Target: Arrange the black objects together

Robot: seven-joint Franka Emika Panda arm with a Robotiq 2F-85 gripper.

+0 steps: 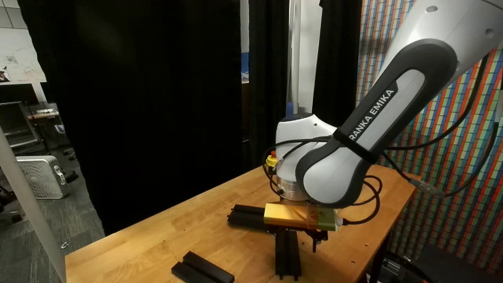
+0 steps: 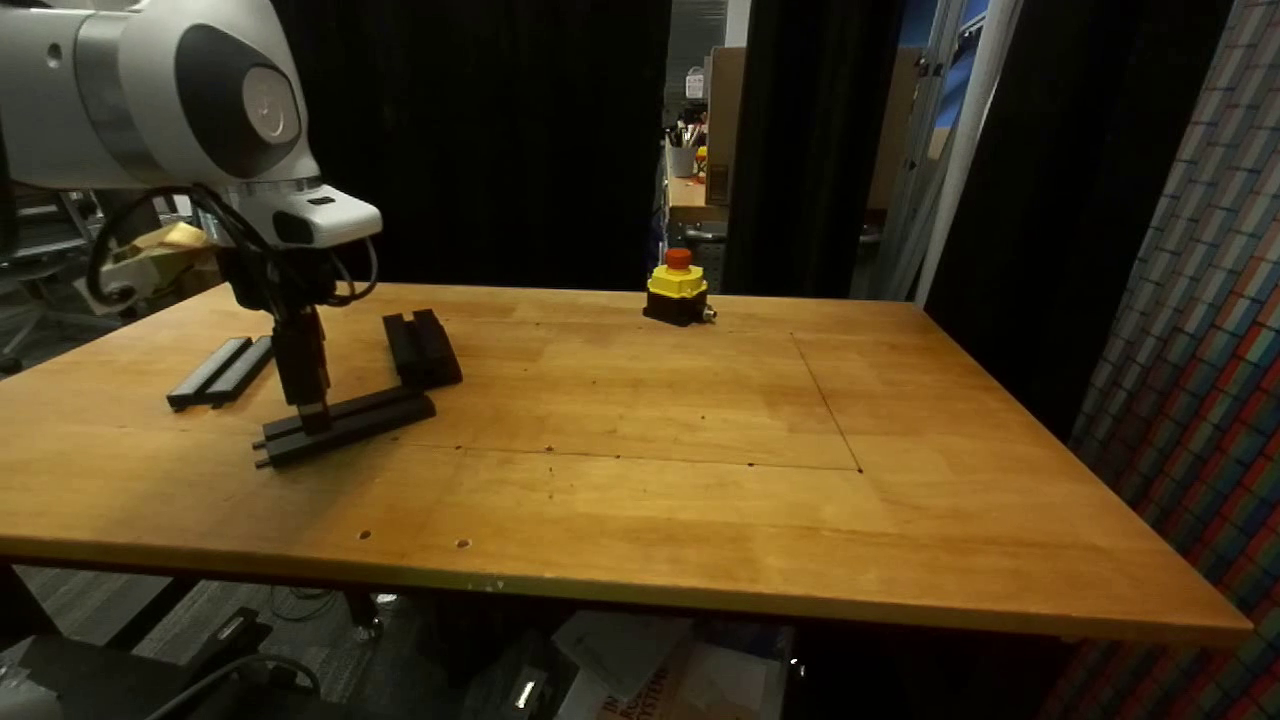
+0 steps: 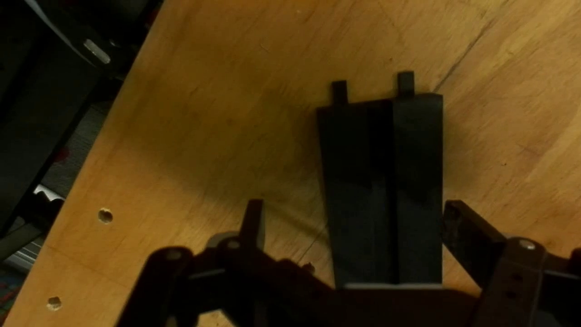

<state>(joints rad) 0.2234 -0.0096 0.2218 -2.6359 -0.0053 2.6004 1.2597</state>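
Widely parted, jaws flank matte black bars (image 3: 361, 195) (slim, tab-ended) on grained wood (image 3: 218, 136).

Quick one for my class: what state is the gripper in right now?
Gripper: open, holding nothing; in the wrist view a black object shows between its jaws, with a gap at one side.

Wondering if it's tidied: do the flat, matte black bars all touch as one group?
No, in an exterior view wooden tabletop shows between the lower-left bars and the others.
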